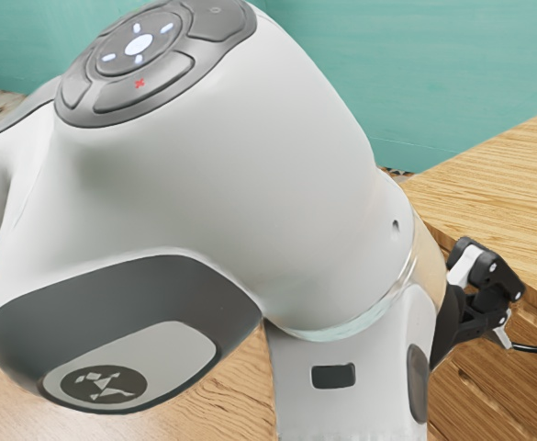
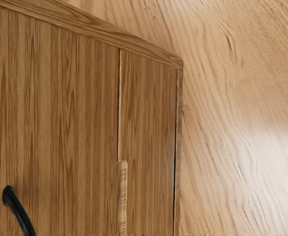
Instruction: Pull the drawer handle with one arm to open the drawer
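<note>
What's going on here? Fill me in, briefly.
A white Franka arm is working at a wooden cabinet, tasked with pulling its drawer open. The black gripper sits by the cabinet's front, close to the black handle on the drawer front. Whether it has hold of the handle is unclear, and nothing shows the drawer pulled out yet.

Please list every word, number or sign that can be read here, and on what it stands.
No words or numbers can be read.
A red cross: on the arm's grey button pad.
A white emblem, without letters: on the arm's grey cap.
</note>
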{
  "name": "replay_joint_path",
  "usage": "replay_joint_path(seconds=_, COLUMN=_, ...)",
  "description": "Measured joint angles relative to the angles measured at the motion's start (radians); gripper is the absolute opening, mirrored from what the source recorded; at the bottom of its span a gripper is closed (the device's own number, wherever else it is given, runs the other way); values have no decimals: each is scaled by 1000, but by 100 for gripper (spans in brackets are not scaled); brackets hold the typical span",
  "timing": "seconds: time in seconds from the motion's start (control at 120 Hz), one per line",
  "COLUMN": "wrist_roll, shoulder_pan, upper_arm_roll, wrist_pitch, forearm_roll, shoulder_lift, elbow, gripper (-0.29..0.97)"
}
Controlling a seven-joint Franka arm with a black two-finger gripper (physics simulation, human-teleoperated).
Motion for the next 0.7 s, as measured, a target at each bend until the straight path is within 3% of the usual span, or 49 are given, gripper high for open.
replay_joint_path(seconds=0.7, wrist_roll=0, shoulder_pan=14, upper_arm_roll=17, wrist_pitch=71, forearm_roll=11, shoulder_lift=21, elbow=-37, gripper=68)
